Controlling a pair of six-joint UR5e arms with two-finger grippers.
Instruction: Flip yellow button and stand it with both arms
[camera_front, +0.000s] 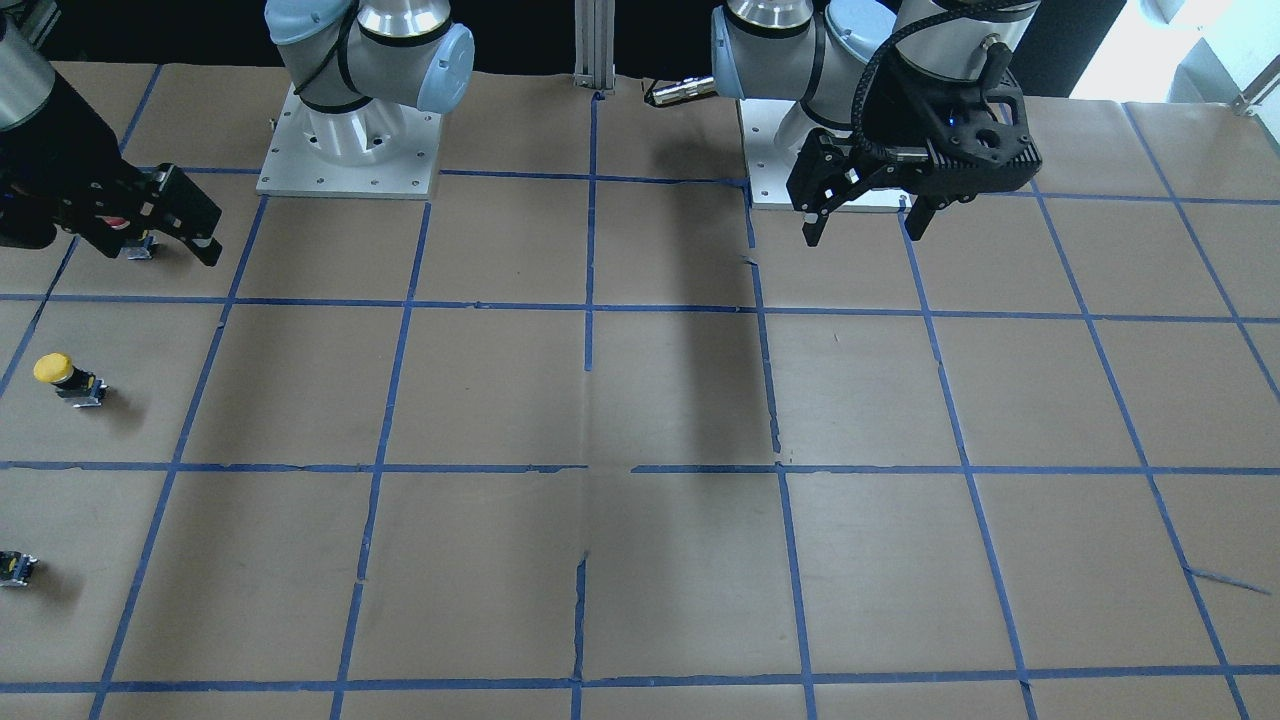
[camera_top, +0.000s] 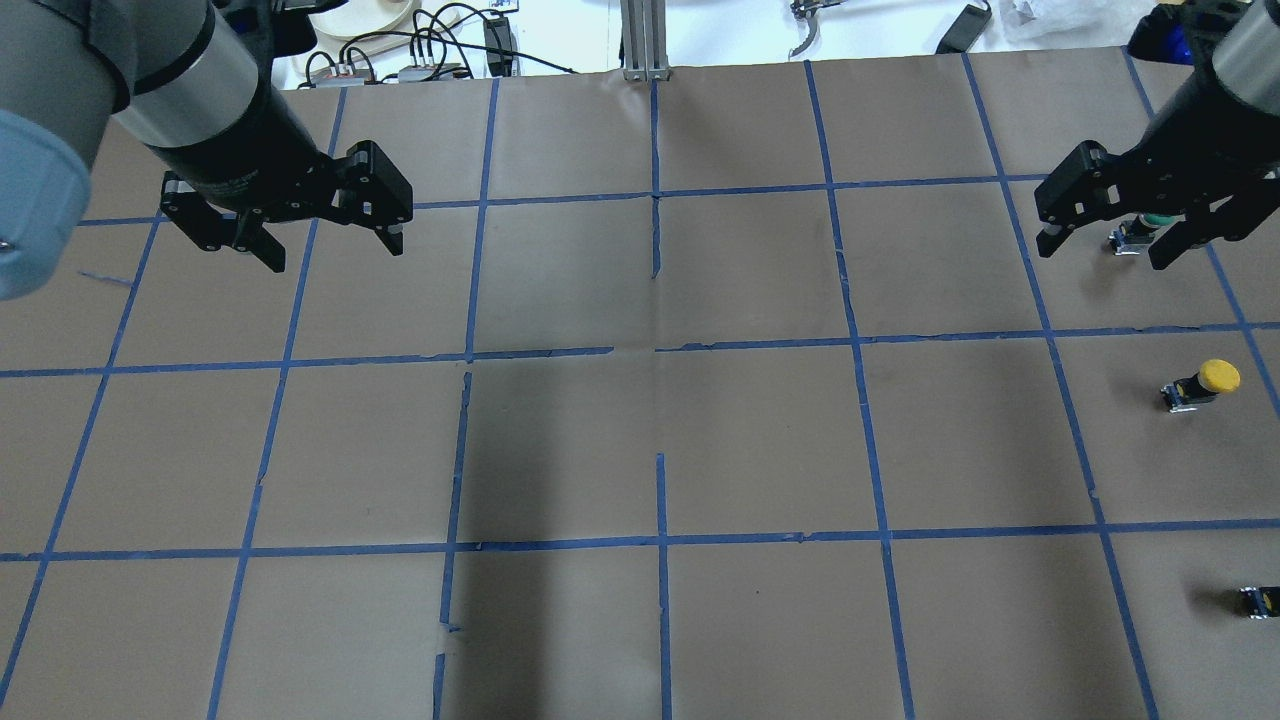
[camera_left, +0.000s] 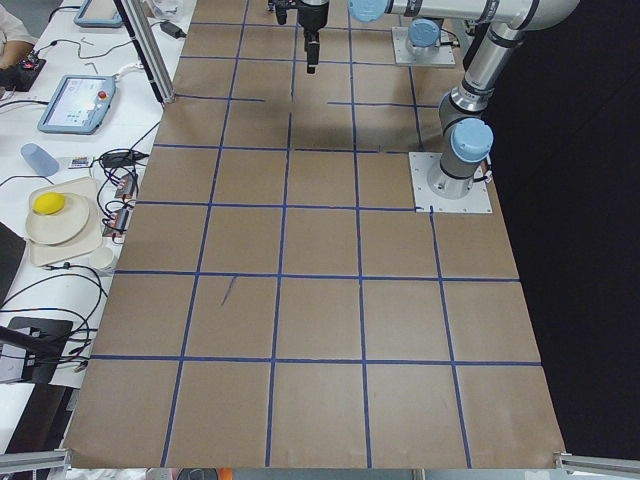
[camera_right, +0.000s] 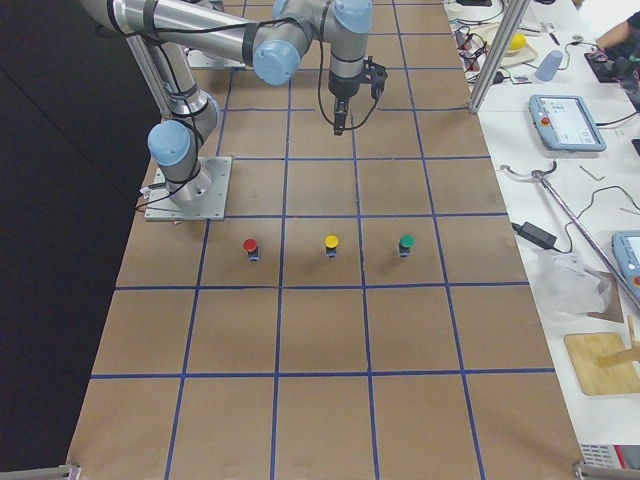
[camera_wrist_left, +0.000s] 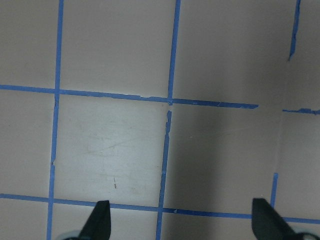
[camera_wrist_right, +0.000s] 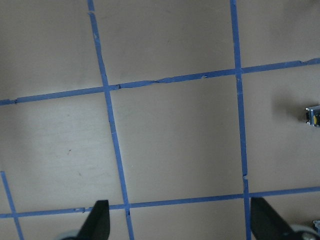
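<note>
The yellow button (camera_front: 68, 378) stands upright on the brown paper near the table's right end, cap pointing up. It also shows in the overhead view (camera_top: 1200, 384) and the exterior right view (camera_right: 331, 244). My right gripper (camera_top: 1102, 255) is open and empty, hanging high over that row of buttons and touching nothing. In the front-facing view my right gripper (camera_front: 160, 245) is at the left. Its fingertips (camera_wrist_right: 97, 222) frame bare paper. My left gripper (camera_front: 863, 235) is open and empty, far off over the table's other half. It also shows in the overhead view (camera_top: 335, 258).
A red-capped button (camera_right: 250, 245) and a green-capped button (camera_right: 406, 243) flank the yellow one. A small dark part with a yellow spot (camera_front: 15, 568) sits at the frame edge, also in the overhead view (camera_top: 1258, 600). The arm bases (camera_front: 350, 150) stand at the robot's side. Blue tape grids the paper.
</note>
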